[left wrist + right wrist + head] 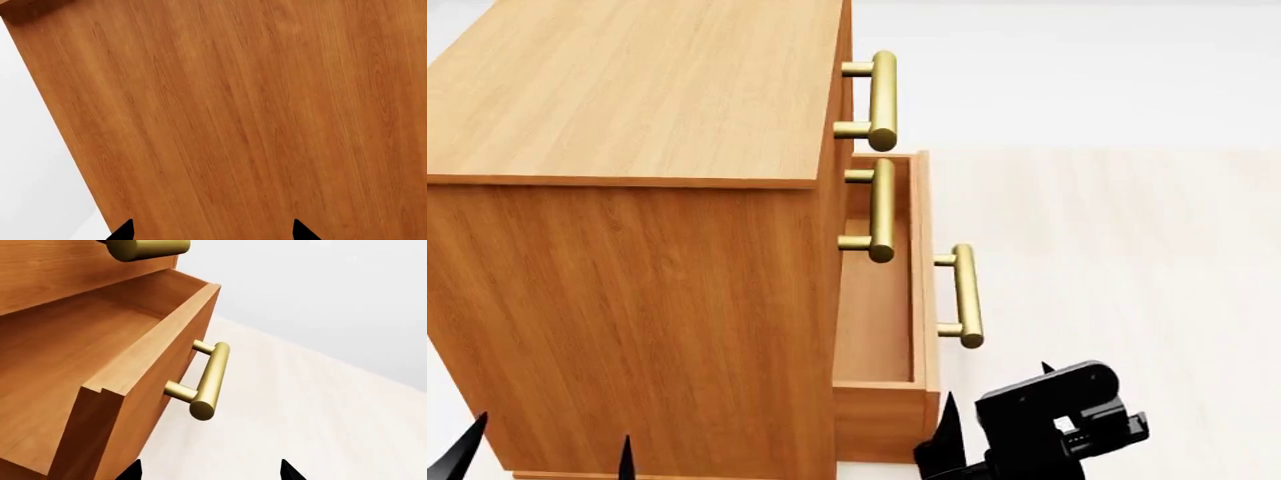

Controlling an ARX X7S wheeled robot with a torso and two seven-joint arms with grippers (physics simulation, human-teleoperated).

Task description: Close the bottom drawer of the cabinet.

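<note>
Bottom drawer (888, 300) out from cabinet (627, 280), right hand (994, 415) near.

1 cabinet (627, 280), 3 drawers, 3 brass handles, 2 pincers

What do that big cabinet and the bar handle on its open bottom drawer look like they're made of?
The cabinet looks like orange-brown wood or wood veneer: long grain streaks, smooth satin surface. Being a simulator's render, solid wood or laminate cannot be told apart. The bottom drawer shows the same grain, inside too. Its handle looks like brass: yellow-gold, smooth, with a soft metallic sheen.
</note>
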